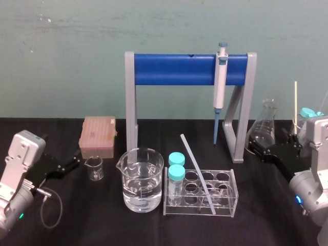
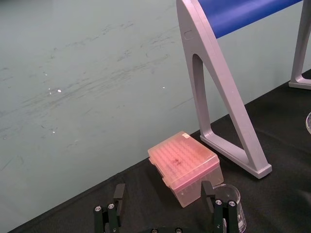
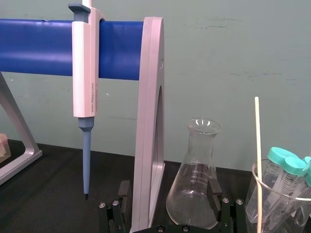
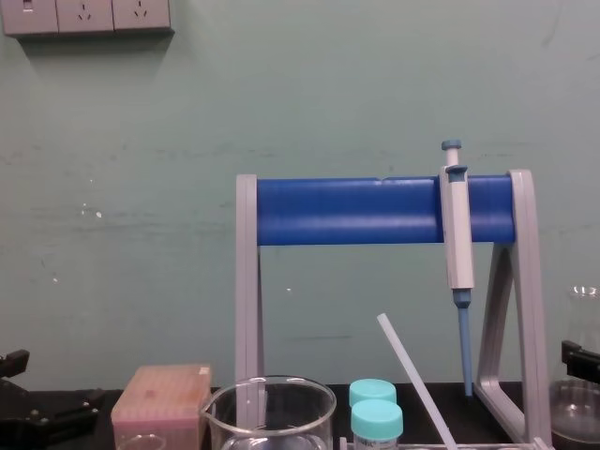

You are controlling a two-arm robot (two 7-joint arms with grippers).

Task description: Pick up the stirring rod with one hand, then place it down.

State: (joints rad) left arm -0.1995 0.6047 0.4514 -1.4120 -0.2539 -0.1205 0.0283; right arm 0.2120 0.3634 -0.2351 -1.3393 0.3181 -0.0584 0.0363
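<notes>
Two idle arms: left end effector point(image 1: 73, 164) and right end effector point(image 1: 256, 149) gape wide; the stirring rod point(image 1: 197, 171) leans in the rack point(image 1: 169, 209), and a clumsy grab could topple both.

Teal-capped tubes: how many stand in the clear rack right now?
2. Both are at the rack's left end: the front tube, and the rear tube right behind it. More capped tubes lean in a beaker at the far right, outside the rack.
</notes>
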